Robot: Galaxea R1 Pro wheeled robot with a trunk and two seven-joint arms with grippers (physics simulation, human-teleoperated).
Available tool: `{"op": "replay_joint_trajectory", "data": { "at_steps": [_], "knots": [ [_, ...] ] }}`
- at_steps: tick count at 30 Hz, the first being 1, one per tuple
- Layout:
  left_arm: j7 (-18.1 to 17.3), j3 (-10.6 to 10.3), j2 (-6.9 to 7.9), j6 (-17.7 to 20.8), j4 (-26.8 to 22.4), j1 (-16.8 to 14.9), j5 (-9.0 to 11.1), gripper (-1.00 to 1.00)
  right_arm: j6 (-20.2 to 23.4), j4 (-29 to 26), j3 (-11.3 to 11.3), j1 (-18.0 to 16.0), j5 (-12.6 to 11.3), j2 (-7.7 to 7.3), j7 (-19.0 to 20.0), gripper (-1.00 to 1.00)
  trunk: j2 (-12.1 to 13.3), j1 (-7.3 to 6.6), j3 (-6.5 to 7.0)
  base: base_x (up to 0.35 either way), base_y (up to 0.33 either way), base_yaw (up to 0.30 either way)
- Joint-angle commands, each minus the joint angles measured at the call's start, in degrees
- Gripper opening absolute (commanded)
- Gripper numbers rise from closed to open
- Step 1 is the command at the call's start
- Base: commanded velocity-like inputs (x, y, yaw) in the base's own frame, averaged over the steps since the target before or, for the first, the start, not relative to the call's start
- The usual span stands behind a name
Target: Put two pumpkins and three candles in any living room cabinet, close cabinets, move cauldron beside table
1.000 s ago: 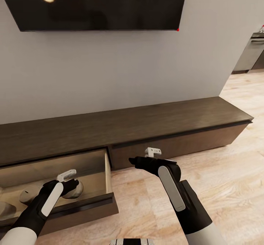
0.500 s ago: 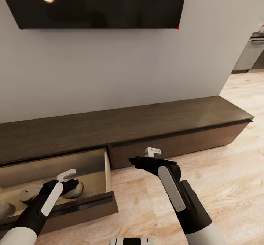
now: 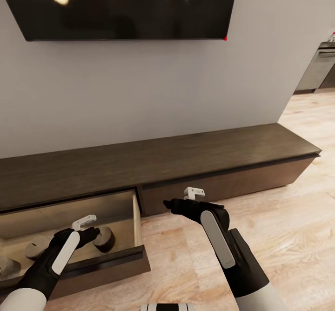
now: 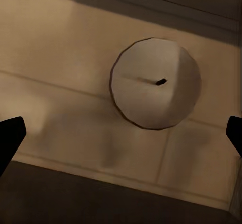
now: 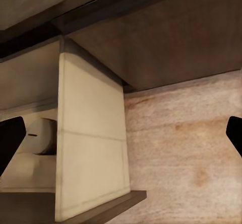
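Left gripper (image 3: 91, 231) hangs over the cabinet's (image 3: 186, 157) pulled-out drawer (image 3: 125, 257), fingers spread wide, empty. One candle (image 4: 155, 83) lies on the drawer floor directly beneath it, untouched. Right gripper (image 3: 173, 205) hovers above the wood floor (image 3: 288, 227), fingers apart, empty.

I count three candles in the open drawer (image 3: 138, 218): one (image 3: 105, 239) lies just beyond my left gripper (image 3: 91, 232), a second (image 3: 38, 247) sits further along, and a third (image 3: 8, 267) is cut off at the frame's edge. The cabinet (image 3: 186, 157) shows two drawer fronts, one pulled out and one (image 3: 223, 185) shut. I have two grippers up, left and right (image 3: 171, 205). One television (image 3: 125, 6) hangs on the wall.
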Motion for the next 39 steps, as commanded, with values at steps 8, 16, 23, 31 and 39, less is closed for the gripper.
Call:
{"op": "replay_joint_trajectory", "data": {
  "at_steps": [8, 16, 23, 31, 39],
  "knots": [
    [0.08, 0.05, 0.39, 1.16, -1.23, -0.05, 1.48, 1.00, 0.12, -0.06, 0.02, -0.04, -0.59, 0.00, -0.61, 1.00, 3.20, -1.77, 1.39, 0.000, 0.000, 0.000],
    [0.04, 5.56, 0.32, 12.11, -6.84, -0.02, 1.72, 1.00, 0.12, -0.05, 0.02, -0.04, -0.59, 0.00, -0.60, 1.00, 6.41, -3.53, 2.83, 0.000, 0.000, 0.000],
    [0.04, 12.83, 0.12, 19.18, -10.62, -0.01, 1.87, 1.00, 0.12, -0.02, 0.02, -0.04, -0.59, 0.00, -0.62, 1.00, 8.42, -4.63, 3.73, 0.000, 0.000, 0.000],
    [0.04, 13.25, 0.33, 19.75, -12.96, -0.01, 1.75, 1.00, 0.12, -0.04, 0.03, -0.06, -0.59, 0.00, -0.60, 1.00, 11.63, -6.38, 5.16, -0.036, 0.000, 0.000],
    [0.04, 13.32, 0.45, 19.78, -13.05, -0.01, 1.75, 1.00, 0.12, -0.02, 0.10, -0.04, -0.57, 0.01, -0.66, 1.00, 14.83, -8.14, 6.60, -0.067, 0.000, 0.000]
  ]
}}
